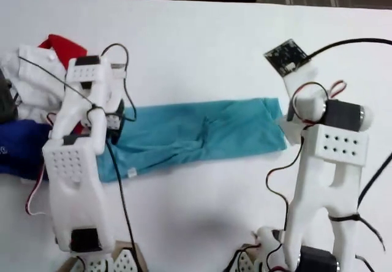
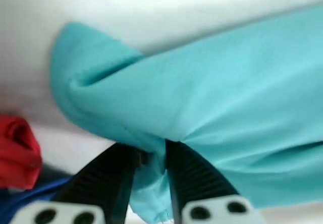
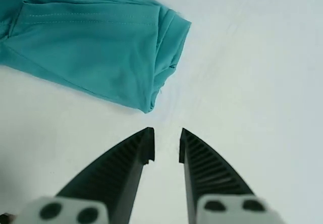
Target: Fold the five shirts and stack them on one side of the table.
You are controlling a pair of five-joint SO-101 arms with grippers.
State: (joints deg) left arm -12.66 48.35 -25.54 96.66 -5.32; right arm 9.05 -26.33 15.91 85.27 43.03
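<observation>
Your left gripper (image 2: 151,156) pinches one end of the teal shirt (image 1: 208,134), a half-folded strip on the desk (image 1: 202,51), your right gripper (image 3: 166,139) hangs parted and empty beside its other end, and the heaped shirts (image 1: 30,79) look unfolded, so most remains.

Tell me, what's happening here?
Two robot arms are folding shirts. The left end effector pinches one end of a teal shirt laid in a long strip on the table. The right end effector hovers open by the shirt's other end. Red, white and blue shirts lie heaped beside the left arm.

White table (image 1: 202,45) under teal shirt (image 1: 202,134)
</observation>
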